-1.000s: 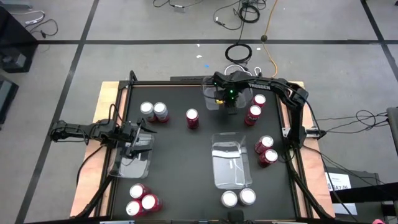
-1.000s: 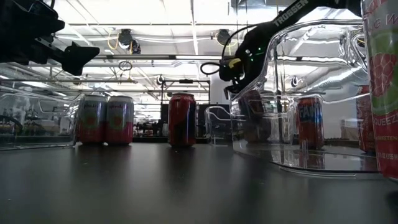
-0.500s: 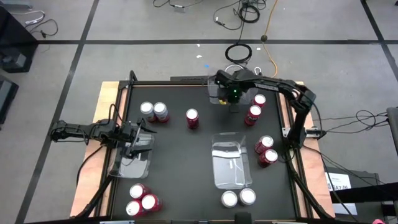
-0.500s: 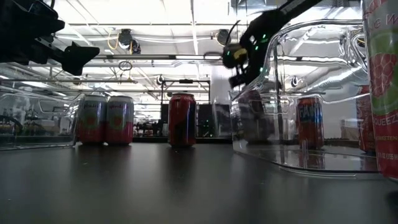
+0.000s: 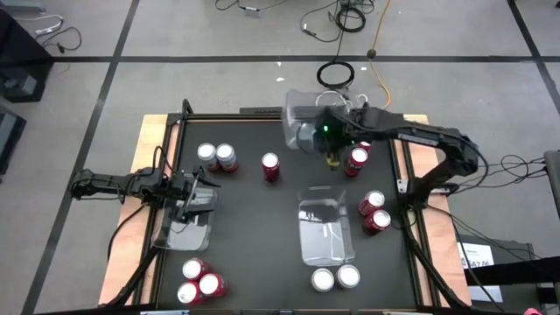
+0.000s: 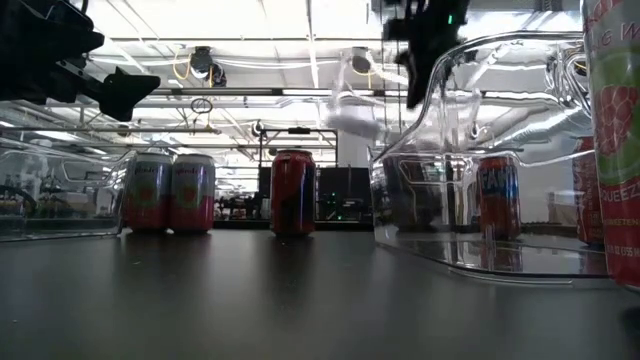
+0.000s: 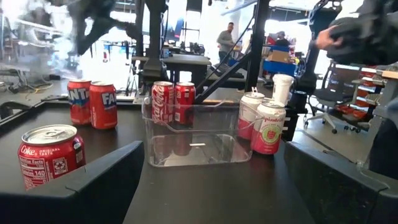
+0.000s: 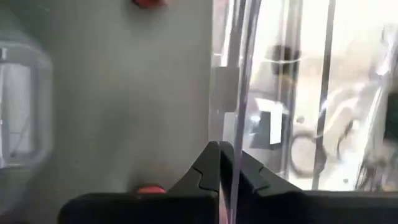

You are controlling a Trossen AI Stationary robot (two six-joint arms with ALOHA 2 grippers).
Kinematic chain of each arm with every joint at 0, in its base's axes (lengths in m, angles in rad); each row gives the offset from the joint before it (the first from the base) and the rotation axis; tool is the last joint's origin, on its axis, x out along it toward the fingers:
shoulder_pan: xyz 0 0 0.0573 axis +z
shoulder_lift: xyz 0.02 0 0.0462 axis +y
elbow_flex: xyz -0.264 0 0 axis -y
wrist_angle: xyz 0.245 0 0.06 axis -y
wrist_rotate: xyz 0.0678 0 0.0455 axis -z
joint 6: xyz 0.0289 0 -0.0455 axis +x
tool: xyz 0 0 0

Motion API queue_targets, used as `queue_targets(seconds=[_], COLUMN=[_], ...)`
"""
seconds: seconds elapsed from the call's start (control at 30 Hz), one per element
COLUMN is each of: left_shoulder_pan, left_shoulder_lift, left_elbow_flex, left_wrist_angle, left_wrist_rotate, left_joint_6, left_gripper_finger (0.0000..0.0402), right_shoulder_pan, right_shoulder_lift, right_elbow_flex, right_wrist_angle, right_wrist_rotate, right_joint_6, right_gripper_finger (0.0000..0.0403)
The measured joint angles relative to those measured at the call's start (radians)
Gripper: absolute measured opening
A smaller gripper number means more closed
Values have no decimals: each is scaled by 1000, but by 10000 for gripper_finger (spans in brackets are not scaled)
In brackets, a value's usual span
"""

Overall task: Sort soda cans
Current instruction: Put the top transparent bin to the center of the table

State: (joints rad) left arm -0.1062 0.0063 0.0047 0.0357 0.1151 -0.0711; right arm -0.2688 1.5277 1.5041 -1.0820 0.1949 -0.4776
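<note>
Red soda cans stand on the black table: two (image 5: 216,157) far left, one (image 5: 270,166) far centre, two (image 5: 360,151) beside the right gripper, two (image 5: 375,212) at the right, three (image 5: 199,280) near left. Two pink-and-white cans (image 5: 336,278) stand near centre. My right gripper (image 5: 326,140) is shut on a clear tray (image 5: 297,118) held above the table's far edge. My left gripper (image 5: 194,198) hangs open over another clear tray (image 5: 185,226) at the left and touches nothing. My right gripper (image 8: 227,163) pinches the clear tray's thin wall (image 8: 229,118) between its two fingers, one on each side of that wall. In the low view the tray (image 6: 350,105) hangs clear of the table and tilted, beside the raised gripper (image 6: 420,40).
A third clear tray (image 5: 324,229) lies at table centre and fills the right of the low view (image 6: 480,160). Wooden rails (image 5: 144,157) edge the table. Cables lie on the floor beyond the far edge. A person stands in the room behind, seen in the left wrist view (image 7: 230,40).
My right gripper has risen from the table's far edge with the clear tray. The tray, resting on the table a second ago, is now lifted clear and tipped. The right arm's elbow has swung out toward the table's right.
</note>
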Motion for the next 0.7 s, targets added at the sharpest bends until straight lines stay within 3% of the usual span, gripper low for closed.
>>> queue_targets(seconds=[0.37, 0.7], left_shoulder_pan=[0, 0], left_shoulder_lift=[0, 0], left_elbow_flex=[0, 0], left_wrist_angle=[0, 0], left_wrist_rotate=[0, 0], left_joint_6=[0, 0], left_gripper_finger=[395, 395], right_shoulder_pan=[354, 536], right_shoulder_lift=[109, 321], right_elbow_flex=[295, 447], right_wrist_angle=[-50, -94], right_wrist_rotate=[8, 9], right_joint_6=[-118, -203], right_gripper_finger=[0, 0])
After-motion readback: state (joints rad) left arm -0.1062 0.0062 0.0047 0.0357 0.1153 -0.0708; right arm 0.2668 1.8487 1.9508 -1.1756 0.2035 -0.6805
